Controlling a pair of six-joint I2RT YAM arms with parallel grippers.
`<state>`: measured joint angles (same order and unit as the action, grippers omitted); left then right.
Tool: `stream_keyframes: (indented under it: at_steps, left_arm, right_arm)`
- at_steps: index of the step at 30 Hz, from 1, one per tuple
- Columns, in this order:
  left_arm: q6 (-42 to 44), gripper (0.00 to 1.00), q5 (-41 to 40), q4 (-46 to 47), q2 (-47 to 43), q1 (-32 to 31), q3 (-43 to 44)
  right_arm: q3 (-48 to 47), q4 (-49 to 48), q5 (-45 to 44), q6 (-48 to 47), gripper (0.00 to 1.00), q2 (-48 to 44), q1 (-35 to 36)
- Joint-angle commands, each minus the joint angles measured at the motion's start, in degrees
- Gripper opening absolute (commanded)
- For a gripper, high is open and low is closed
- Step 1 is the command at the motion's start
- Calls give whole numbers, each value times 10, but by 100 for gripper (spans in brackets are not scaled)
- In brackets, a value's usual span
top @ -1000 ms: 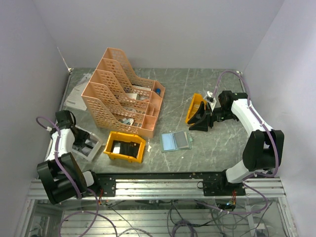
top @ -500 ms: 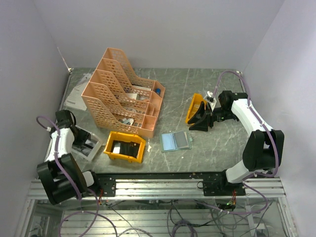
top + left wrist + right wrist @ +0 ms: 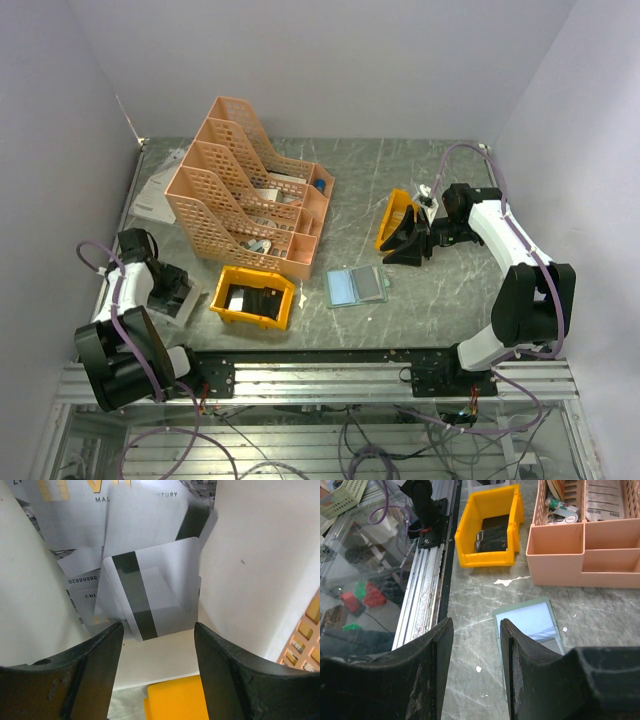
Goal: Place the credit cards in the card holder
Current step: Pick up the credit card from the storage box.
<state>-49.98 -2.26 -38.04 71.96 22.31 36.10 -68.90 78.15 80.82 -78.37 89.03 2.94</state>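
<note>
Jaws both apart, empty; credit cards (image 3: 150, 590) overlap; card holder (image 3: 527, 622) lies open.

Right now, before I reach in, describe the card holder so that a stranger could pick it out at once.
Find the peach lattice file rack on the left of the dark marbled table. Just off its near right corner, right of an orange-yellow bin, lies the card holder. Unlike that boxy bin, it lies flat: two panels side by side, one pale blue, one grey.
</note>
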Motion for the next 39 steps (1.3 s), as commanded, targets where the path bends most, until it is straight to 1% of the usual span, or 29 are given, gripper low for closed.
stream_keyframes:
  at_steps: [1, 4, 7, 10, 12, 19, 21, 23, 24, 27, 30, 32, 36, 39]
  left_arm:
    - [-10, 71, 6, 102, 25, 0, -58]
    - [8, 67, -3, 106, 9, 0, -46]
    - [31, 59, -6, 96, -21, 0, -27]
    - [54, 56, -20, 77, -47, 0, -5]
    - [62, 55, -29, 68, -67, 0, 2]
    - [59, 51, -14, 63, -109, 0, 6]
    - [61, 50, -15, 64, -115, 0, 5]
    - [62, 42, -8, 66, -117, 0, 5]
    - [62, 40, -4, 68, -118, 0, 4]
    - [62, 35, 6, 76, -118, -1, 3]
    - [65, 33, 4, 80, -115, 0, 2]
    - [69, 30, 5, 85, -110, 0, 1]
    - [72, 20, 12, 110, -105, -1, -9]
    - [75, 18, 7, 122, -96, 0, -10]
  right_arm:
    - [-14, 7, 15, -8, 43, 5, -7]
    - [-14, 7, 15, -8, 43, 6, -8]
    - [-15, 8, 15, -8, 43, 6, -7]
    - [-15, 8, 15, -7, 43, 6, -8]
    - [-15, 8, 15, -7, 43, 5, -8]
    - [-14, 8, 16, -7, 43, 4, -8]
    - [-14, 7, 16, -7, 43, 3, -8]
    - [-14, 7, 16, -7, 43, 3, -8]
    - [-15, 7, 15, -7, 43, 4, -8]
    - [-15, 7, 16, -7, 43, 3, -8]
    - [-14, 8, 15, -6, 43, 4, -8]
    - [-14, 7, 15, -6, 43, 4, -8]
    - [-14, 7, 15, -6, 43, 4, -8]
    - [-14, 8, 15, -6, 43, 6, -9]
